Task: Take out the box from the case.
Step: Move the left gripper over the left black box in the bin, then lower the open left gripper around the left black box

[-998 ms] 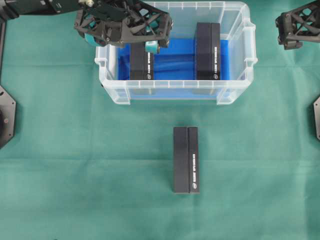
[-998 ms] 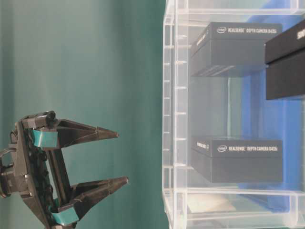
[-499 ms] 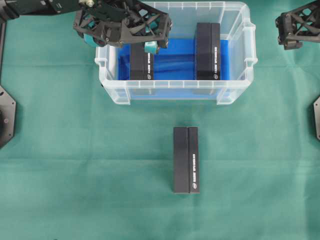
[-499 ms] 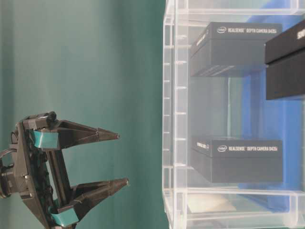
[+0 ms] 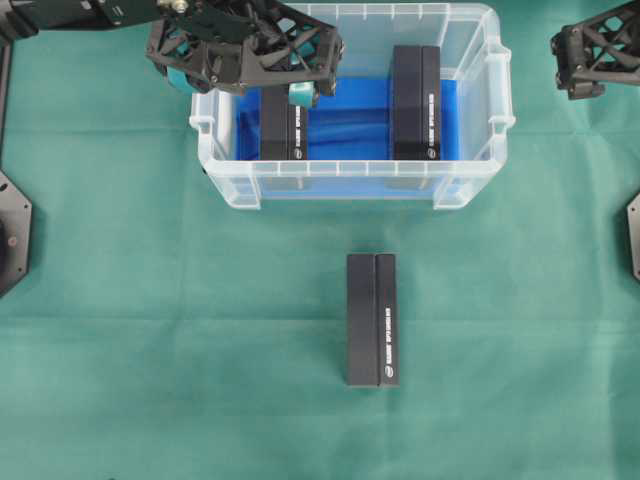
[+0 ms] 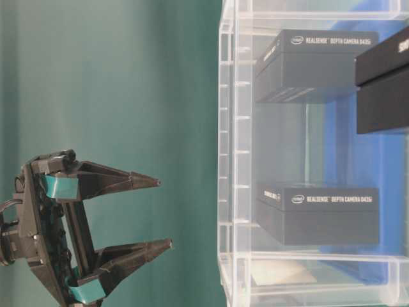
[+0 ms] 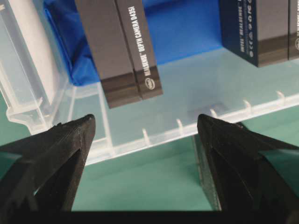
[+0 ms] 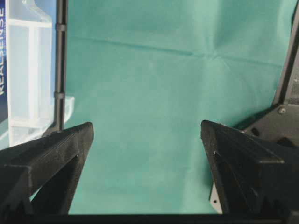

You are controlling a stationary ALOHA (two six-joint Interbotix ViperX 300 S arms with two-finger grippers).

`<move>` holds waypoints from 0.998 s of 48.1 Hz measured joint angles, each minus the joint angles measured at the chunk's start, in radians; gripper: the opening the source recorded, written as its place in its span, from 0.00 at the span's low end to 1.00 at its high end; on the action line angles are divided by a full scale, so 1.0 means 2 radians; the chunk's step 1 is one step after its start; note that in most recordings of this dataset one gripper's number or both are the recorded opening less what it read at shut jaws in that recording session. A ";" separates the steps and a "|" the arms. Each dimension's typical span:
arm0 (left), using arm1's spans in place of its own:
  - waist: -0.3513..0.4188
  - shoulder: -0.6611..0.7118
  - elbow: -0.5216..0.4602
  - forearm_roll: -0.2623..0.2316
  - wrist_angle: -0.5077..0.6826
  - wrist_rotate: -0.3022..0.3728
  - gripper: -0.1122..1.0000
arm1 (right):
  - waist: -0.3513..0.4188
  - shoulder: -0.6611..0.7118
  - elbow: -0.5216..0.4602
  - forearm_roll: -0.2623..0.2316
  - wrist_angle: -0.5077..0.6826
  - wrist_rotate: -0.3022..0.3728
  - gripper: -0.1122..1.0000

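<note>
No shift since before: green cloth [image 5: 150, 300] apparently creased, both tools spread, empty.

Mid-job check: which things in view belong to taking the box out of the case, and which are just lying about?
Part of the job:
- the case
- left box in the case, under the open left gripper
- right box in the case

Just there:
- box on the cloth, already outside the case
- right gripper, open, off to the side
- green cloth
</note>
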 measured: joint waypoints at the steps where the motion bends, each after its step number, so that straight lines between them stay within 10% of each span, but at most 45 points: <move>1: 0.000 0.001 0.000 0.000 0.001 0.000 0.91 | 0.000 -0.001 0.000 0.000 -0.001 0.000 0.94; 48: 0.014 0.025 0.071 0.000 -0.064 -0.005 0.91 | 0.001 0.000 0.008 -0.001 0.000 0.000 0.94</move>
